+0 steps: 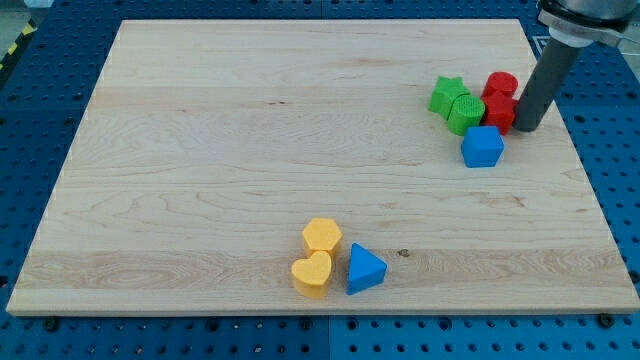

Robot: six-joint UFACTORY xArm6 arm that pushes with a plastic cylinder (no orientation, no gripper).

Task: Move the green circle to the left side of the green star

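Now my tip [526, 127] (a bare rod tool, holding nothing) touches the red blocks [499, 98]; pushing could carry the green star [447, 95] along with the green circle [466, 112]

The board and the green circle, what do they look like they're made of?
The board looks like pale unfinished wood: visible grain lines and joined planks, matte. The green circle seems painted wood or plastic; its even, slightly glossy colour hides any grain, so I can't tell which.

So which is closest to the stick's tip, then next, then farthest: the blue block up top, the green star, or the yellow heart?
From my tip:
1. Blue block, just to the view's lower left of the tip.
2. Green star, farther toward the view's left.
3. Yellow heart, far off near the view's bottom.
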